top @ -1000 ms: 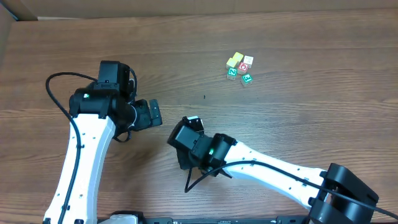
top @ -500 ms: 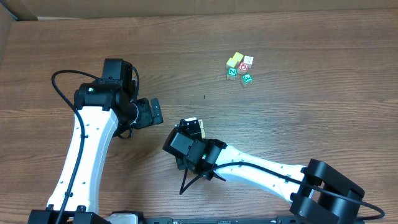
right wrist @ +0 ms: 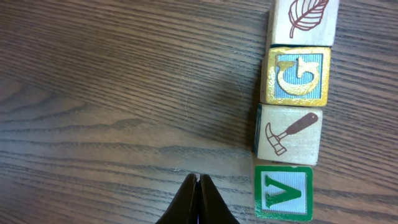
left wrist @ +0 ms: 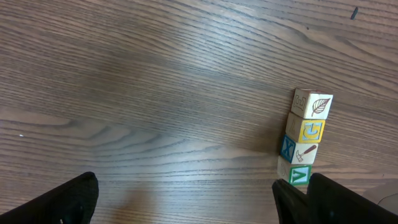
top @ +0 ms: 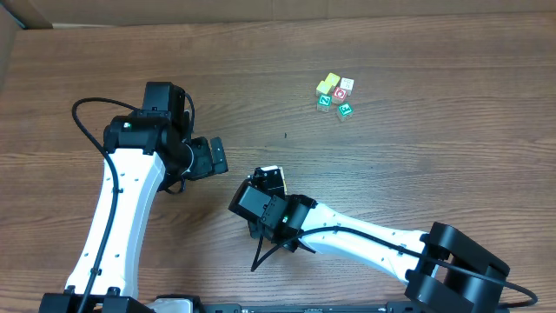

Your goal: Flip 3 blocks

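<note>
Right arm had edged left and settled; no block turned yet.
Right fingers (right wrist: pixel 191 202) were pressed together near the row of blocks (right wrist: pixel 291 134) on the worktop (right wrist: pixel 93 93), not touching; left fingers (left wrist: pixel 68 199) spread wide, empty.

Blocks (left wrist: pixel 303 138): four wooden cubes, lying flat, touching in one straight row. In order: leaf block (right wrist: pixel 305 18), yellow-framed letter block (right wrist: pixel 298 76), hammer block (right wrist: pixel 289 134), green V block (right wrist: pixel 283 191).

Four blocks (left wrist: pixel 309 130) sit in a touching row right of centre on the wood-grain table (left wrist: pixel 155 93), leaf block (left wrist: pixel 314 104) farthest, green block (left wrist: pixel 296 175) nearest, just beside one finger (left wrist: pixel 348 202) of the wide-spread left gripper (left wrist: pixel 186 196).
</note>
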Controlling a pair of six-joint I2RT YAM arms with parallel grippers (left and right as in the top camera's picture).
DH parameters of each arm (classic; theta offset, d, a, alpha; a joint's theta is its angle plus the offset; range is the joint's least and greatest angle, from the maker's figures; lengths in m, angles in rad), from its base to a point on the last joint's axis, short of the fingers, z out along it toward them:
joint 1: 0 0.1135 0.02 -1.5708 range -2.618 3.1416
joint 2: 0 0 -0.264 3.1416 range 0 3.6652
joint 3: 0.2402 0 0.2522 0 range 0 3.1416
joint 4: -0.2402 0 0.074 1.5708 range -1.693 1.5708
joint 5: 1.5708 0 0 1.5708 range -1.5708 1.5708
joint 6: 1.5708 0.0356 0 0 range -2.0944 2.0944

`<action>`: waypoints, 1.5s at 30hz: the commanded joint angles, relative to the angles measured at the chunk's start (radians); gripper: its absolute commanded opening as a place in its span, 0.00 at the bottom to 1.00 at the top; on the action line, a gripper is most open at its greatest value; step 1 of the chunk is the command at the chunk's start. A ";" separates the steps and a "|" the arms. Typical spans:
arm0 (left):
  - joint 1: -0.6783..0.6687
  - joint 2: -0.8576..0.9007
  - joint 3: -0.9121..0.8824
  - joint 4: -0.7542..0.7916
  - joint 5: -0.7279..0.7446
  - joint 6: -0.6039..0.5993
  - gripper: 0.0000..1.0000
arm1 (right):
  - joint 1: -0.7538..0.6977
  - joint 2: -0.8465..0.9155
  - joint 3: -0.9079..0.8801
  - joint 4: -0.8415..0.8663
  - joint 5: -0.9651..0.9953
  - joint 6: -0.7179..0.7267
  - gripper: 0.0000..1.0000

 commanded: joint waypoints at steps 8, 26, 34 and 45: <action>0.001 0.002 0.000 0.001 -0.010 0.011 1.00 | 0.003 0.048 -0.014 0.034 0.052 0.012 0.04; 0.001 0.002 0.000 0.001 -0.010 0.011 1.00 | 0.002 0.111 -0.013 0.108 0.161 0.012 0.04; 0.001 0.002 0.000 0.001 -0.010 0.011 0.99 | 0.002 0.111 -0.013 0.095 0.195 0.012 0.04; 0.001 0.002 0.000 0.001 -0.010 0.011 1.00 | 0.002 0.111 -0.013 0.080 0.202 0.012 0.04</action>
